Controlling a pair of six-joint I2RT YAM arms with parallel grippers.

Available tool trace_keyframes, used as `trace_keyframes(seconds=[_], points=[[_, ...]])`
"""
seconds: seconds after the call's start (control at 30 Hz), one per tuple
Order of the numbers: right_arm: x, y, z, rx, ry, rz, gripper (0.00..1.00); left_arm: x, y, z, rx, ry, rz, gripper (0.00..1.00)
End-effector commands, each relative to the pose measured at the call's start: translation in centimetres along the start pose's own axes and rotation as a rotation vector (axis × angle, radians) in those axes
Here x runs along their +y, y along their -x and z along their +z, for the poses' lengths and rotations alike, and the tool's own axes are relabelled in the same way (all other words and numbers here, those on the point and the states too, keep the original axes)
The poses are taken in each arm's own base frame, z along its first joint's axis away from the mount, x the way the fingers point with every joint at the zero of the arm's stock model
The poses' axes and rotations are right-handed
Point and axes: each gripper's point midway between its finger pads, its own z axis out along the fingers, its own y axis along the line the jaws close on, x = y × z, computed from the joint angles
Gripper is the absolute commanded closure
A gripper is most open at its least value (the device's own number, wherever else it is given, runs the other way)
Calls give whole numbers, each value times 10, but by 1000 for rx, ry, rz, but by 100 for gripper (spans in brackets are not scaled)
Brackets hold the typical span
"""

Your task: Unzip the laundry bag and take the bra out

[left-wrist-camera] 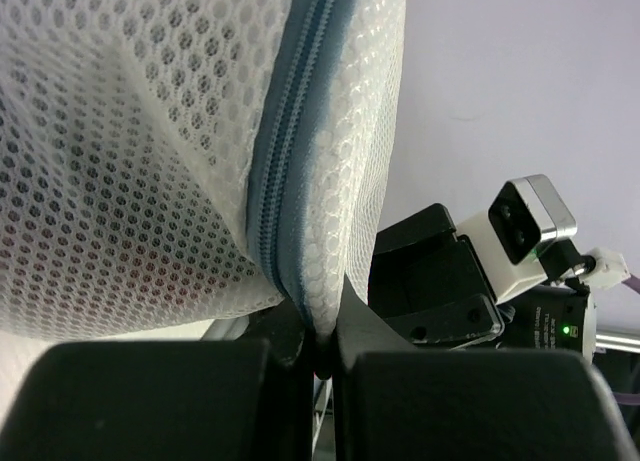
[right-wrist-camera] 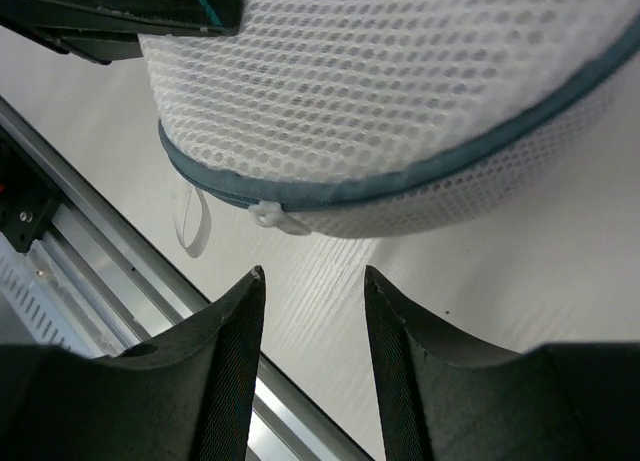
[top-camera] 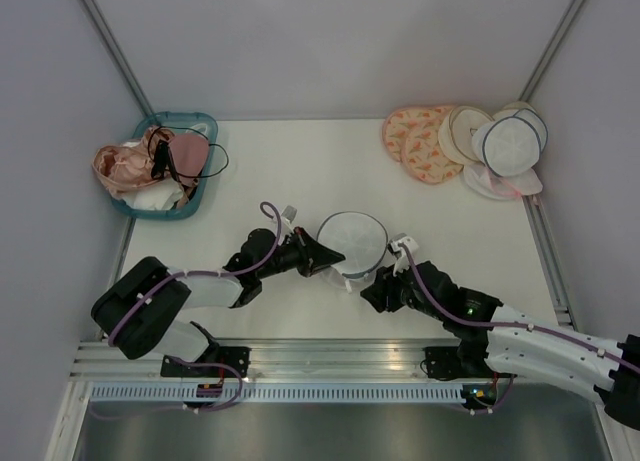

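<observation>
The unzipping step is in hand. The laundry bag (top-camera: 352, 239) is held up off the table between the two grippers, its zipper (left-wrist-camera: 290, 181) closed wherever it shows. The left gripper (left-wrist-camera: 320, 346) is clamped on the bag's rim, pinching mesh and zipper tape to steady it. The right gripper (right-wrist-camera: 312, 281) has its jaws apart and holds nothing. The white zipper pull (right-wrist-camera: 272, 217) lies just ahead of its fingertips, slightly left of the gap (a thin loop tab (right-wrist-camera: 190, 221) hangs further left). The next move likely calls for easing forward and left, closing on that small pull, then drawing it along the seam. The table (top-camera: 300, 171) is white and matte, walled by pale panels. Far beyond the left gripper stands a teal basket (top-camera: 180, 115) of garments, and far beyond the right one lies a pile of round bags (top-camera: 430, 141).
</observation>
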Motion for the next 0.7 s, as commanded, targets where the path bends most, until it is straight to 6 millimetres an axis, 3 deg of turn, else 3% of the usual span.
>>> trace_keyframes(seconds=[0.0, 0.4, 0.67], points=[[16, 41, 2, -144, -23, -77, 50, -43, -4, 0, 66, -146, -7, 98], [36, 53, 5, -179, -48, -158, 50, -11, 5, -7, 79, -64, -16, 98], [36, 53, 2, -179, -90, -186, 68, 3, 10, -8, 80, -31, -6, 98]])
